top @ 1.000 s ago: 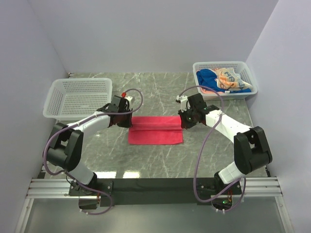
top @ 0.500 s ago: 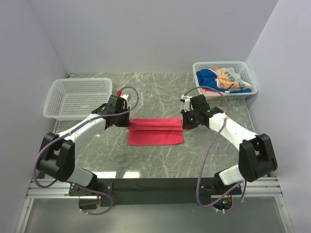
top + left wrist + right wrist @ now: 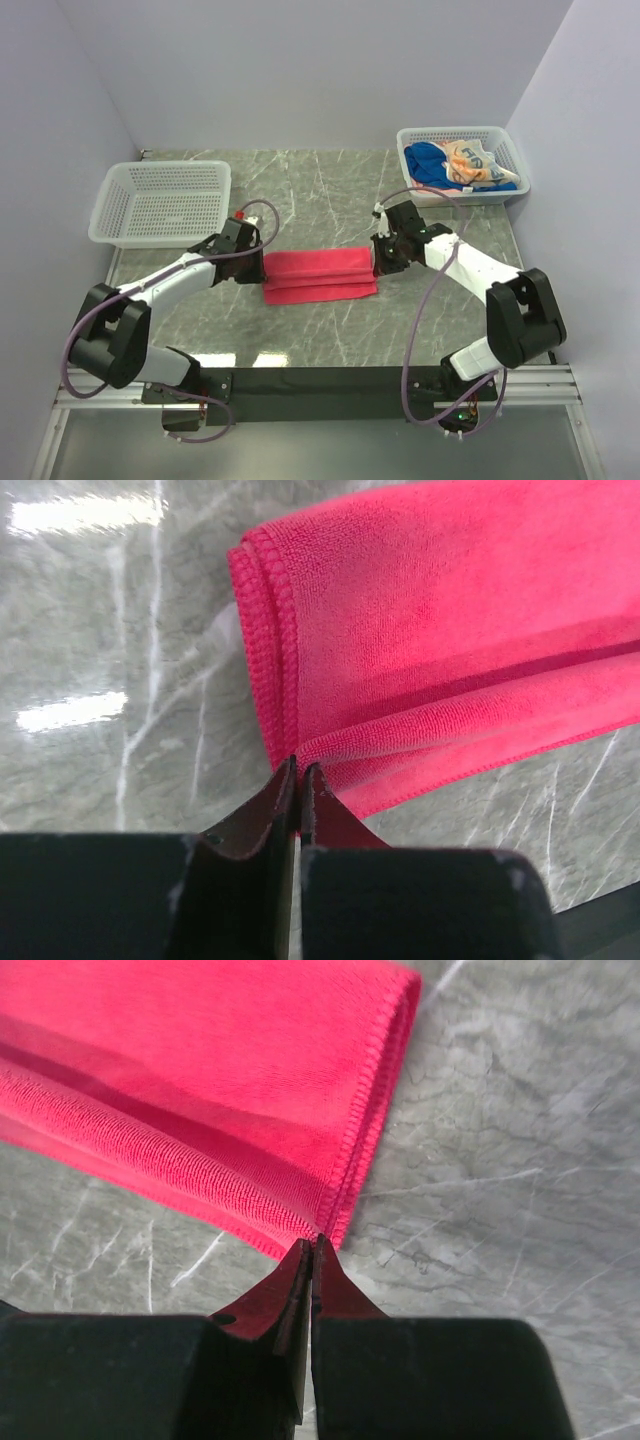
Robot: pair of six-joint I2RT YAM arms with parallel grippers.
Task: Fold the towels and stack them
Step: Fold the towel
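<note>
A pink-red towel (image 3: 320,275) lies folded in a long band in the middle of the marble table. My left gripper (image 3: 258,268) is low at its left end, with the jaws pressed together on the hem of the upper fold (image 3: 299,770). At the right end my right gripper (image 3: 378,262) is shut on the corner hem (image 3: 312,1245). The towel's stitched edges show in the left wrist view (image 3: 430,630) and the right wrist view (image 3: 200,1070). A deep blue towel (image 3: 428,158) and a printed orange towel (image 3: 470,160) lie bunched in the far right basket.
A white mesh basket (image 3: 460,133) at the back right holds the other towels. A second white mesh basket (image 3: 165,166) stands at the back left with nothing showing in it. Grey walls close in on both sides.
Both grippers have moved toward the near edge, drawing the towel's far layer over itself. The towel is now a narrower, thicker band.
</note>
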